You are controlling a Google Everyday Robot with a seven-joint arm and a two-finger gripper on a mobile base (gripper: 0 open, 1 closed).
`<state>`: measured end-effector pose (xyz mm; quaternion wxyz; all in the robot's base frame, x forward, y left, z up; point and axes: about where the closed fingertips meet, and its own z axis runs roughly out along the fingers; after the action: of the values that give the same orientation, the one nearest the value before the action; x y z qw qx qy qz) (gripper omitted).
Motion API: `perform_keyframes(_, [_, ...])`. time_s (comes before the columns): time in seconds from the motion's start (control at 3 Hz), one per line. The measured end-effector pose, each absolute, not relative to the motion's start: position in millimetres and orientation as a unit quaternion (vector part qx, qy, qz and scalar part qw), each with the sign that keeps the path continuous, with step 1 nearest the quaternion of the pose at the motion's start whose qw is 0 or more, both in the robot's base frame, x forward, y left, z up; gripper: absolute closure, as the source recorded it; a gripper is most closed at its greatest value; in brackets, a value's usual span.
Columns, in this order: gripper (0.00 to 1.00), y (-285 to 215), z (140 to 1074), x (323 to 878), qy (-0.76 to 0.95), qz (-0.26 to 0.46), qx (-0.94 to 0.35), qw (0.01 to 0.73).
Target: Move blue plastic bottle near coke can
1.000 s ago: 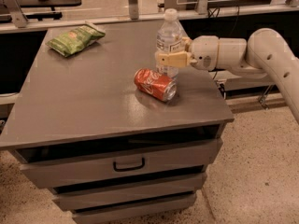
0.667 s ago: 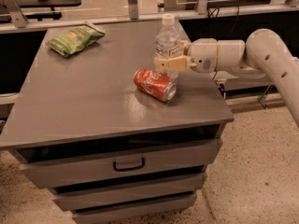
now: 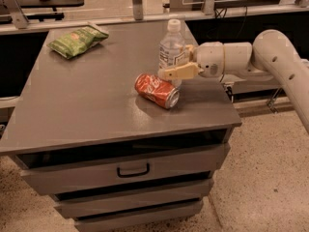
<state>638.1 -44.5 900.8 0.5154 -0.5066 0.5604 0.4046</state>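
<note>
The blue plastic bottle (image 3: 172, 50), clear with a white cap and white label, stands upright on the grey table (image 3: 96, 100) at its right side. The coke can (image 3: 156, 90) lies on its side just in front of the bottle, almost touching it. My gripper (image 3: 175, 64) reaches in from the right and is opening around the lower part of the bottle. One tan finger (image 3: 179, 72) crosses in front of the bottle; the other is behind it. The bottle's base is hidden by the finger and the can.
A green crisp bag (image 3: 77, 39) lies at the table's back left. The table has drawers (image 3: 133, 169) below its front edge. My white arm (image 3: 270, 57) stretches over the table's right edge. Other furniture stands behind the table.
My gripper has come down a little with the bottle in it, so the bottle now sits lower, close behind the can. The can has shifted a little; the bag has not moved.
</note>
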Motion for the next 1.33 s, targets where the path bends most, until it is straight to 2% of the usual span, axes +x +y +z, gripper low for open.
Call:
perform_keyframes(0.33, [0.0, -46, 899, 638, 0.562, 0.402, -0.51, 0.512])
perform_keyframes(0.67, [0.0, -57, 896, 641, 0.574, 0.388, -0.508, 0.512])
perform_keyframes(1.0, [0.0, -90, 899, 646, 0.6, 0.349, -0.494, 0.523])
perform_keyframes(1.33, [0.0, -161, 924, 655, 0.639, 0.26, -0.46, 0.56])
